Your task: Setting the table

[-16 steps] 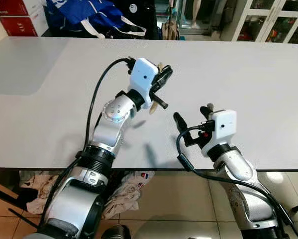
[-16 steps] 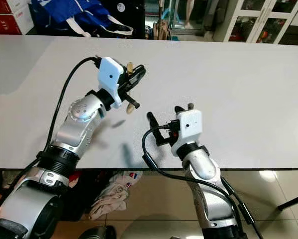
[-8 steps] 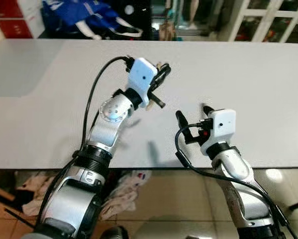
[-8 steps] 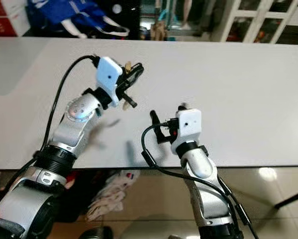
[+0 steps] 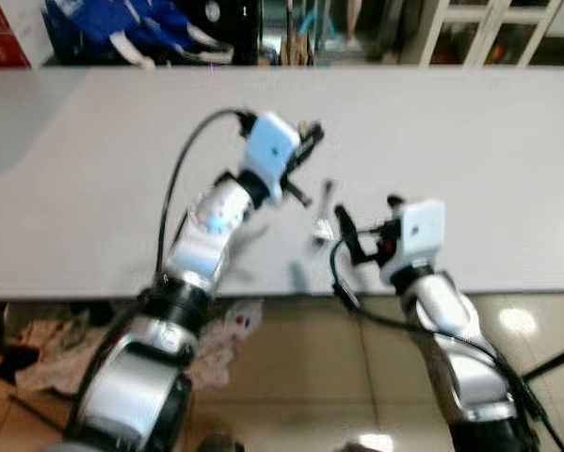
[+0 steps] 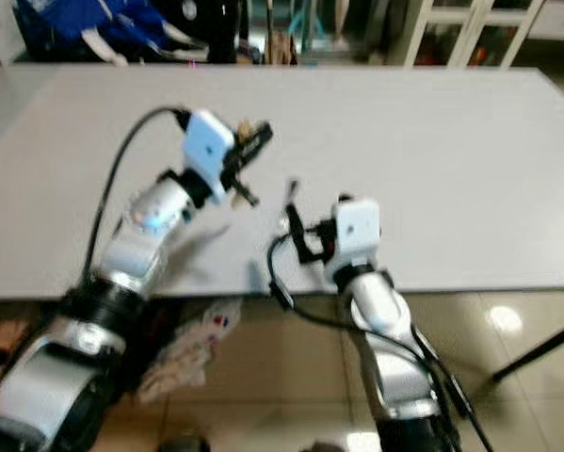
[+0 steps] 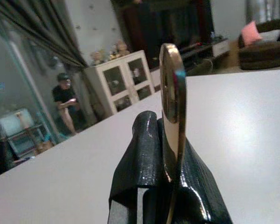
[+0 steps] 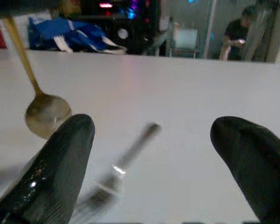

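A gold spoon (image 7: 172, 93) is pinched between the pressed-together fingers of the left gripper (image 5: 305, 151), which is held above the white table (image 5: 470, 141). The spoon is thin and shiny; its flat handle end sticks up past the black fingertips (image 7: 149, 154), and its rounded bowl (image 8: 47, 113) hangs below on a slender stem. A silver fork (image 8: 125, 165) is seen lying on the table, blurred, between the two grippers near the table's front edge. The right gripper (image 5: 343, 231) is held low over that edge with its fingers (image 8: 60, 158) spread wide apart, the fork lying in front of the gap. A seated person (image 7: 65, 105) can be made out in the background.
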Available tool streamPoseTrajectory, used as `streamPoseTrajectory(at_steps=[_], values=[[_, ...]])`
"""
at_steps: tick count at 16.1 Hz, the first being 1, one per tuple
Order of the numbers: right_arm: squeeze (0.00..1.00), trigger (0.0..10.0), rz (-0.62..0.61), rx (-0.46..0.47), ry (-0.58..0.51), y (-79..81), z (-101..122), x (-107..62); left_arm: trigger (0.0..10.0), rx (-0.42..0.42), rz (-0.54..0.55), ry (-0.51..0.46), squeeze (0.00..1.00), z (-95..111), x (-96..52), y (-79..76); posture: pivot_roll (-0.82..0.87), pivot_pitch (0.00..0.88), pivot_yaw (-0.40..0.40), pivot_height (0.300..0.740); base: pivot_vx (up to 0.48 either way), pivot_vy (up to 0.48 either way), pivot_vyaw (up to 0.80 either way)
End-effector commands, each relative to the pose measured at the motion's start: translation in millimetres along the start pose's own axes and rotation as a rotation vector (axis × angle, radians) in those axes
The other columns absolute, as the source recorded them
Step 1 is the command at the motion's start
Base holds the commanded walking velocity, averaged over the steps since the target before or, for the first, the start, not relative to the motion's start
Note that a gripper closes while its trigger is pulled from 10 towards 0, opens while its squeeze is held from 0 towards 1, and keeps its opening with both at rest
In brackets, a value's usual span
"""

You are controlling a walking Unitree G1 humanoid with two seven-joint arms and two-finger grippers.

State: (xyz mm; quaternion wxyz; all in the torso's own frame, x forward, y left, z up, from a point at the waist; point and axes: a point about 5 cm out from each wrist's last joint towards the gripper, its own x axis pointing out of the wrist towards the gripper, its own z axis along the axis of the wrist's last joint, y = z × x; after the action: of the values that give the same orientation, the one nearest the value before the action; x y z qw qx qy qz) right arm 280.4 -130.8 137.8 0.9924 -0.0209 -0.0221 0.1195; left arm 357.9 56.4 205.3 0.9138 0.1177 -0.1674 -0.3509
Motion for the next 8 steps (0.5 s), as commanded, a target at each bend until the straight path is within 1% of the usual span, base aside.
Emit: streamPoseTrajectory(at_steps=[1,3,7,8], values=[[0.00,10.0,-0.015,-0.002,-0.013,-3.1,2.6,0.5,0.0,0.033,-0.003,-0.020,0.00,7.6,2.5,2.3,-0.04,0.059,0.032,0.740,0.000,0.000,0.00],[0.00,10.0,-0.008,0.004,-0.015,-2.5,2.1,-1.0,0.0,0.094,0.011,-0.023,0.00,11.5,1.9,9.6,-0.04,0.061,0.030,0.740,0.000,0.000,0.00],[0.00,10.0,0.002,0.011,-0.015,1.0,1.1,-1.6,0.0,0.177,0.019,0.012,0.00,11.4,3.5,23.4,-0.04,0.059,0.032,0.740,0.000,0.000,0.00],[0.00,10.0,0.003,0.013,-0.014,1.5,-0.1,-1.8,0.0,0.208,0.017,0.024,0.00,10.3,3.7,25.5,-0.04,0.049,0.038,0.740,0.000,0.000,0.00]])
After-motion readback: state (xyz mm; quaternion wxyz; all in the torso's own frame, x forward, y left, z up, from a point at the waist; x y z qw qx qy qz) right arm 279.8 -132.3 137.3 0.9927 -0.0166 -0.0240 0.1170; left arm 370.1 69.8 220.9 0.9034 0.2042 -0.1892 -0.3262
